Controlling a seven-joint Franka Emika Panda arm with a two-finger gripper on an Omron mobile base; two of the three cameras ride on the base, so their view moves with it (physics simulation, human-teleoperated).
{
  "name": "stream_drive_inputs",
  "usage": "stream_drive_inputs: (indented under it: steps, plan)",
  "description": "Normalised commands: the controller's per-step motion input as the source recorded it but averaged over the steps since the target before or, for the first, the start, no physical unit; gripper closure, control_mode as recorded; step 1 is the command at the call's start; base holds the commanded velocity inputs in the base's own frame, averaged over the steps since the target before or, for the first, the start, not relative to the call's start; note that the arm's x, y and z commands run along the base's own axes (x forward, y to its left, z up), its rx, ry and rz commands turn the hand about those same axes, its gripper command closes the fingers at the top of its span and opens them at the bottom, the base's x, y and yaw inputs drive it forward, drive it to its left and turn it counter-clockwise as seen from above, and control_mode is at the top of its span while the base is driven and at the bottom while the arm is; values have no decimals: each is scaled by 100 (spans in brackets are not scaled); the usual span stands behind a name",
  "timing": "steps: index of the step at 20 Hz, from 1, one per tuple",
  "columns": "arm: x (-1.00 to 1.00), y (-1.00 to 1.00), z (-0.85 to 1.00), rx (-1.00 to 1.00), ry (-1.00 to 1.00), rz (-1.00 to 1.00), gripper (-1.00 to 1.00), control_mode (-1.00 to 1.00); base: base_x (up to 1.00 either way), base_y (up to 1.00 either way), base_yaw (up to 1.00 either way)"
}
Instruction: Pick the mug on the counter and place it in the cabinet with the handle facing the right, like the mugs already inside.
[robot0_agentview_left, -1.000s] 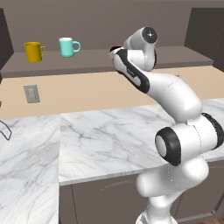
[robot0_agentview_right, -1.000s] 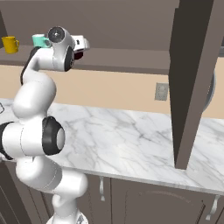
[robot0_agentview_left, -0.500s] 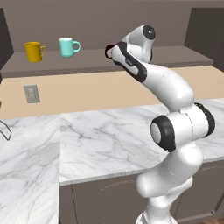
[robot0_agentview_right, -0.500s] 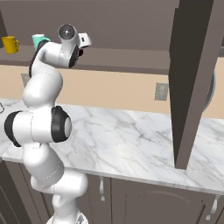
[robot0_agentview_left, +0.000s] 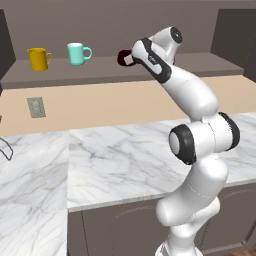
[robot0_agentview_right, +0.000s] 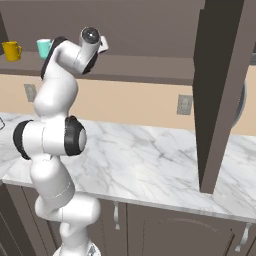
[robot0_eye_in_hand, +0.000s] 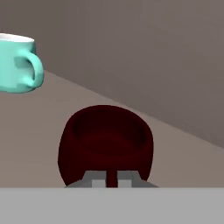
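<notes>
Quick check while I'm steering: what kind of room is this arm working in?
Most likely a kitchen, a rendered one: a marble counter over dark base units, an open cabinet shelf holding a yellow mug and a teal mug, with the gripper carrying a maroon mug there.

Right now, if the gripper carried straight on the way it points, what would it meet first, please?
Holding the squat dark maroon mug, the gripper faces the grey-brown cabinet's back wall; that probably comes first, though depth is unclear.

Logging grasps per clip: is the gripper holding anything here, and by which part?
The gripper holds the small, squat dark maroon mug, pinching its thin handle between the fingers.
</notes>
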Motion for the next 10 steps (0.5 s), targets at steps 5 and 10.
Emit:
stream_drive_inputs:
  steps: [5,10]
  plan:
    - [18,0,0,0,0,10,100,-100,0,0,0]
    - [26,-6,0,0,0,11,100,-100,0,0,0]
